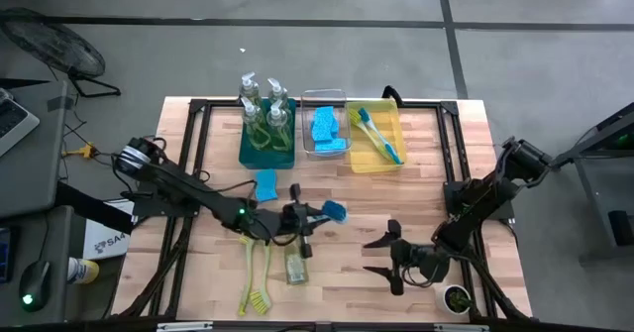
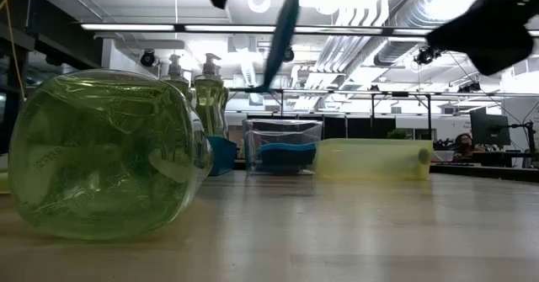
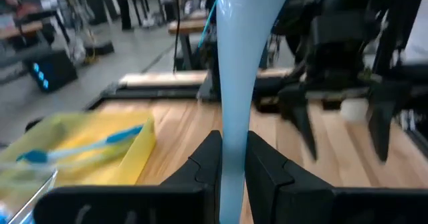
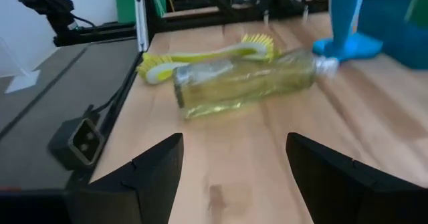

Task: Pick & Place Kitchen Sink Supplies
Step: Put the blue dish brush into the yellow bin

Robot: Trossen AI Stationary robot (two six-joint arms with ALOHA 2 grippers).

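The left gripper [image 1: 297, 216] held the blue brush [image 1: 327, 211] above mid-worktop, jaws clamped on its stiff, light (probably slick) handle, while the right gripper [image 1: 389, 255] waited nearby, jaws apart.

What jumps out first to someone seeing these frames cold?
The left gripper, near the table's middle, is shut on a blue dish brush lifted off the wood. Just in front of it a soap bottle lies on its side next to two yellow-green brushes. The right gripper hangs open at the front right, empty.
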